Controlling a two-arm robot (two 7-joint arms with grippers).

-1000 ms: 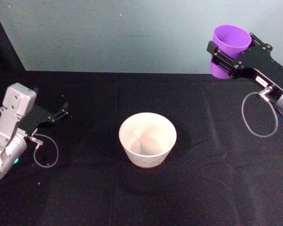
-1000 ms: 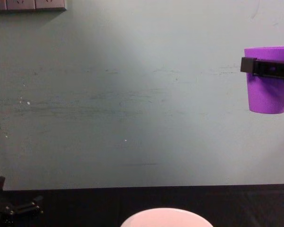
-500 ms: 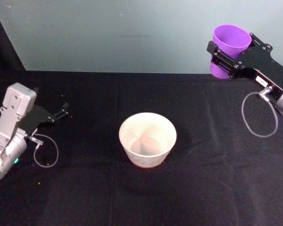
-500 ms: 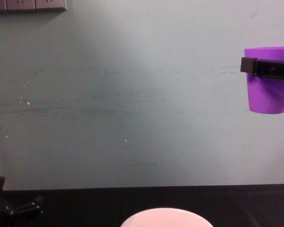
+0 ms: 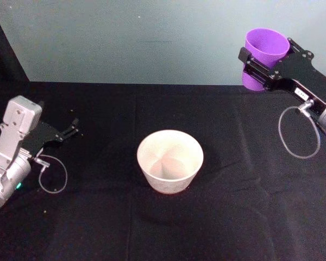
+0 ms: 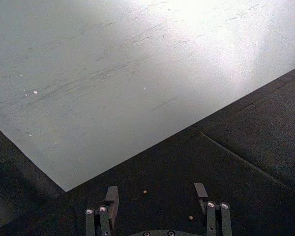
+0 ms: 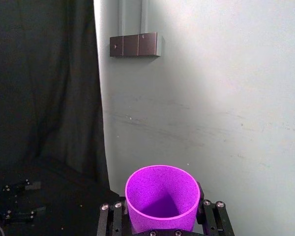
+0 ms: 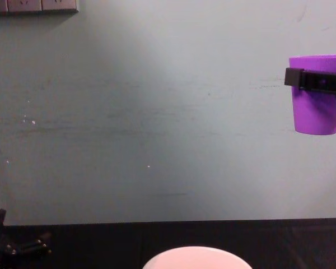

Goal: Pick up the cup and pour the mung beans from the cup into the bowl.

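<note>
Head view: right tool point(image 5: 266, 61) clamped on upright cup point(image 5: 265, 42), white label point(image 5: 302, 92) unreadable; left tool point(image 5: 73, 128) apart.

Open black tablecloth point(image 5: 233, 217) all around bowl point(image 5: 168, 182), wall point(image 5: 152, 38) behind raised cup point(image 5: 266, 43)

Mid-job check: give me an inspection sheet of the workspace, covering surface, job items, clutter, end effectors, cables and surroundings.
Surface: table covered in black cloth, lying flat.
Job's things: cup upright, held high on the right, off the table; bowl standing mid-table, no beans seen in it.
Clutter: two stray beans on the cloth by the left end effector.
End effectors: right end effector shut on the cup; left end effector open, low over the table's left side, holding nothing.
Cables: left cable loop and right cable loop, one at each wrist, both apart from the bowl.
Surroundings: pale wall behind the table; socket strip mounted on it.
</note>
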